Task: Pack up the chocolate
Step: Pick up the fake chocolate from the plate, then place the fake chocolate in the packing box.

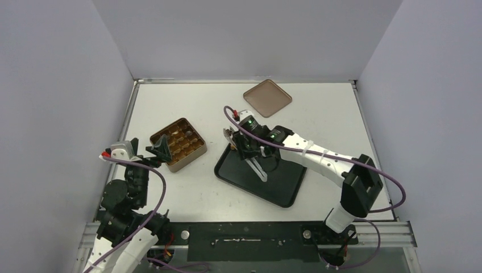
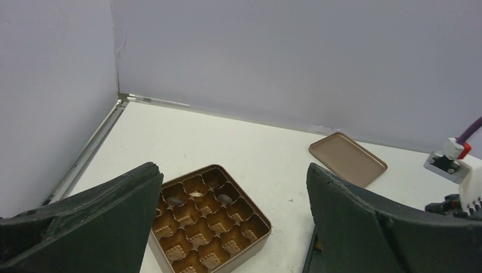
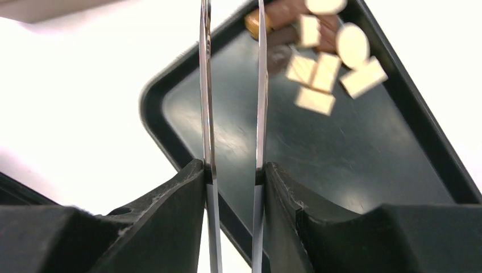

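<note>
The white table (image 1: 187, 102) carries all items. The black tray (image 1: 284, 190) lies at the centre of the table, turned at an angle to the table edges. The square gold-brown tin (image 1: 185, 162) stands to the left of the tray and apart from it, with its grid of cells uncovered. The flat brown lid (image 1: 267, 98) lies alone near the far wall, well apart from the tin. The left gripper (image 1: 161, 151) sits just beside the near-left edge of the tin. Its fingers (image 2: 102, 222) are spread fully apart with nothing between them. The right gripper (image 1: 253, 159) hangs over the tray and clamps a pair of metal tweezers (image 3: 260, 114) between its fingers (image 3: 170, 210). The two tweezer blades stand slightly apart. The blade tips run out of the right wrist view, so any load at the tips cannot be determined. The chocolate pieces (image 3: 324, 54), cream-white and brown, lie heaped in one corner of the tray, ahead of the tweezers. In the left wrist view, three tin cells hold small items (image 2: 196, 194), too small to identify.
</note>
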